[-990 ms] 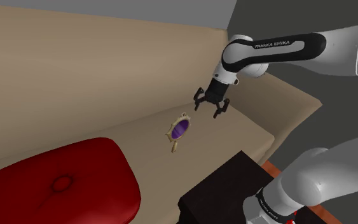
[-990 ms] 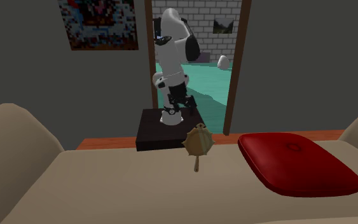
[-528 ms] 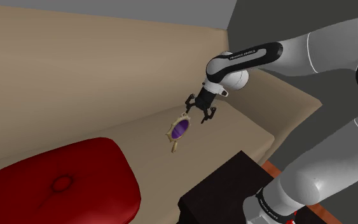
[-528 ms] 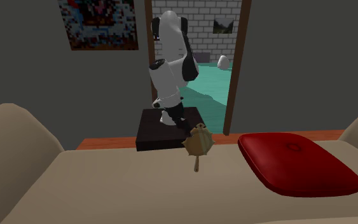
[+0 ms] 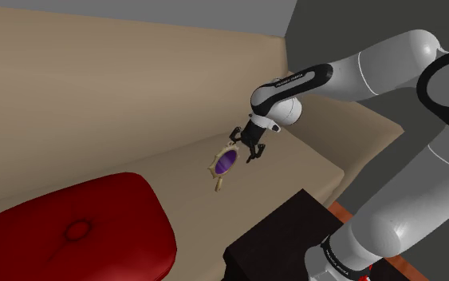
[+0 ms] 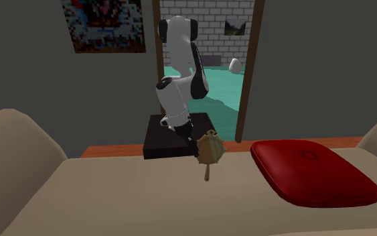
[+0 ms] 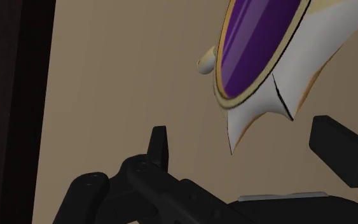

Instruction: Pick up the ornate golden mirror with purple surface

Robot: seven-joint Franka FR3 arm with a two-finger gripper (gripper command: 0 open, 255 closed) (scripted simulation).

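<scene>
My pincer point(image 5: 245, 148) stands apart, empty, at the 2 o'clock rim of the mirror point(image 5: 226, 162) on the sofa point(image 5: 310, 164). Approach step. Next, I reckon: straddle the frame, close.

Red cushion point(image 5: 75, 230) lies on beige sofa point(image 5: 95, 96).

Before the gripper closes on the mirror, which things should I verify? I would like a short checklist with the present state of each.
1. Gripper open: ok, the fingers stand apart in the wrist view.
2. Mirror between the fingers: not ok, only one spike of its rim lies there.
3. Fingers touching the mirror: not ok, a gap shows on each side.
4. Mirror lying flat on the sofa seat: cannot tell.
5. Red cushion apart from the mirror: ok.
</scene>
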